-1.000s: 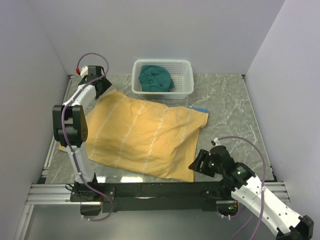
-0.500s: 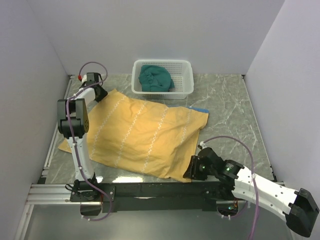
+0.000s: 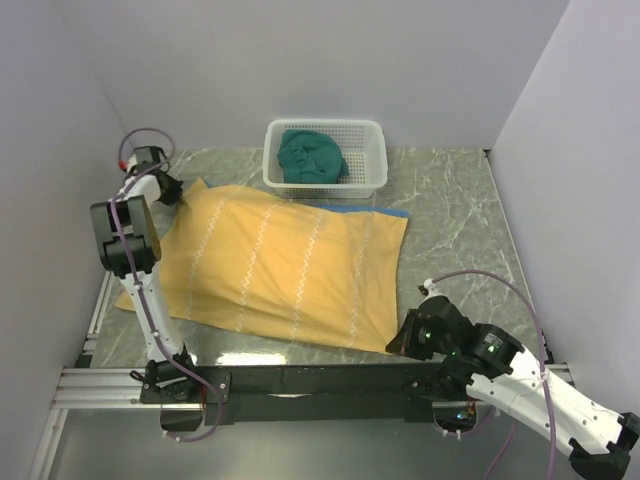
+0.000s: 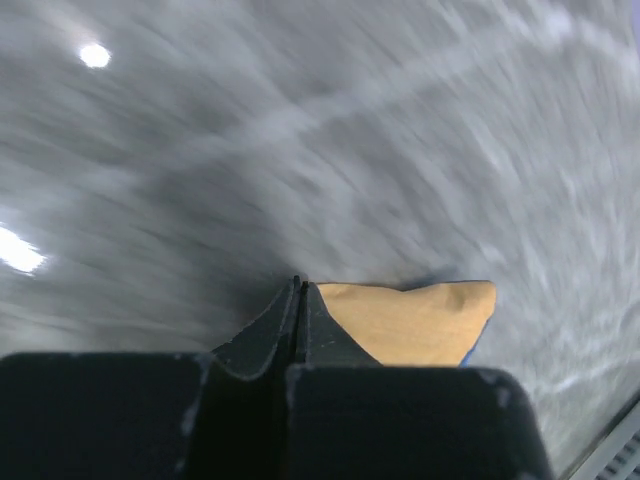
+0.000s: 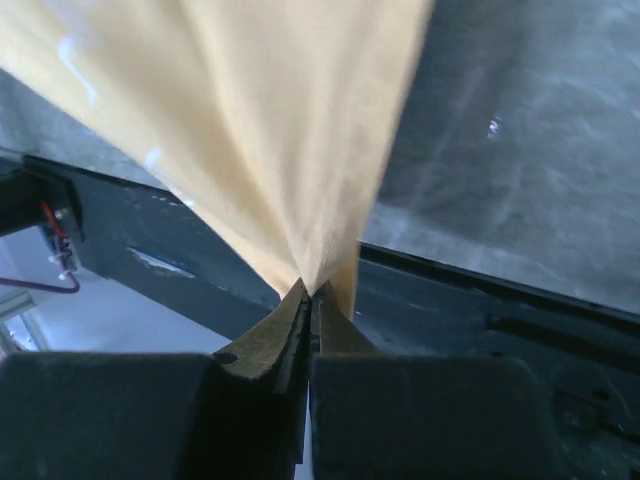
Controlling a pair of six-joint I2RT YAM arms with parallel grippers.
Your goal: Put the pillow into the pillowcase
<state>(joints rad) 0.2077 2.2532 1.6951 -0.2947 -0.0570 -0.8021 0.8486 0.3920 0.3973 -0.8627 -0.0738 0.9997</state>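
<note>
Top view: pillowcase yellow side up on counter, just in front of basket. Pillow not seen apart; cannot tell if inside.
Left pincer closed at corner left of basket; right pincer closed on corner farthest from basket.
Left wrist view: blurred, jaws pressed together, yellow corner beside tips. Thin bite, risk of slip under pull.
Right wrist view: cloth fans taut from clamped tips. Uneven pull could tear corner free or drag cloth into basket.

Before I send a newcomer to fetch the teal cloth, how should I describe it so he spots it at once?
At the far edge of the grey marbled table stands a white slotted basket. The teal cloth lies crumpled inside it: dark and bunched, unlike the broad mustard-yellow pillowcase in front.
</note>
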